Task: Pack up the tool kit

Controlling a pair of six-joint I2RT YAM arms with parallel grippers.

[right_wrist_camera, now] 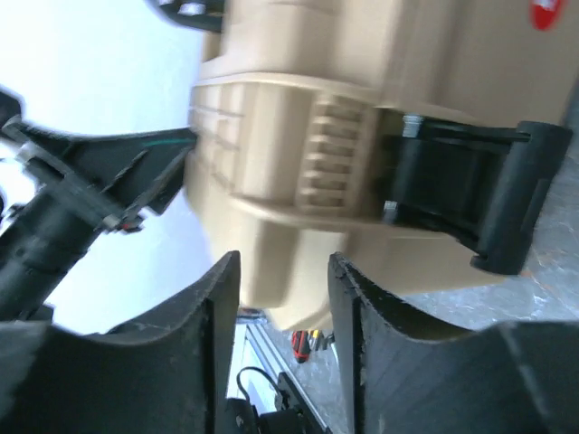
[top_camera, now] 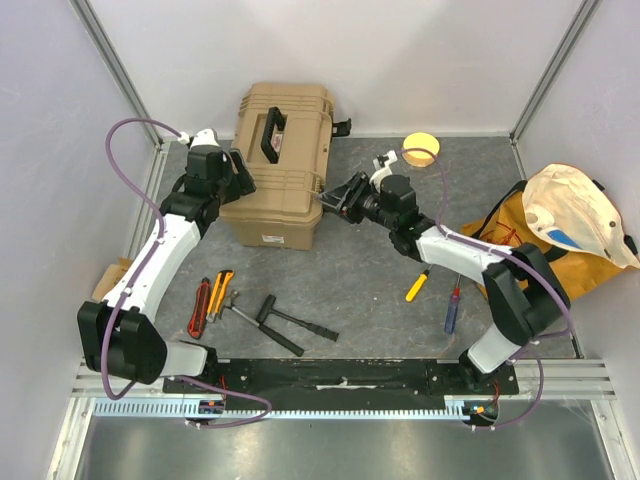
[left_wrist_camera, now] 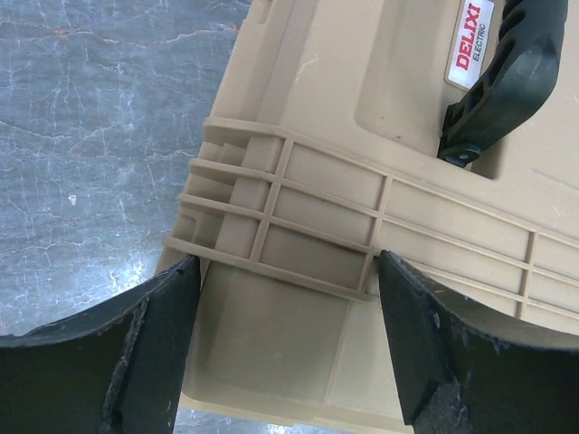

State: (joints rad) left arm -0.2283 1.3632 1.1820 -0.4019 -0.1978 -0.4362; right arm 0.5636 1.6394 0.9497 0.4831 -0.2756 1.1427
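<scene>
Toolbox (top_camera: 281,165) lies on the worktop (top_camera: 370,265), lid down, handle (top_camera: 272,133) facing up. I place everything else rel. to it.

Left tool (top_camera: 236,172) is at the box's left side. It is clamped, jaws wide, on the ribbed rim as far as its wrist cam shows. Right tool (top_camera: 333,197) is at the box's right side, jaws partway apart, and I see nothing gripped. The box's corner fills its wrist view, w/ a black latch (right_wrist_camera: 470,203) just right of the jaws that looks flipped out. A second latch (top_camera: 341,127) sits further back on that side; can't tell if it's off.

Nothing is packed yet. Red knife (top_camera: 200,308), orange knife (top_camera: 221,294) and a black T-handle (top_camera: 285,320) lie in front of the box, to the left. Yellow screwdriver (top_camera: 417,285) and blue screwdriver (top_camera: 453,310) lie in front, to the right. All are well apart from the box.

My read is that the step in hand is getting the lid up. To do it well:
- Keep left clamped on the rim as a brace, since an empty box prob. slides under a push.
- Confirm both latches are free before lifting, else the lid binds.
- Put the right tool under the lid lip, not on the latch itself.
- Lift slowly along the hinge arc and watch the left cam for any slide or tilt of the base.
</scene>
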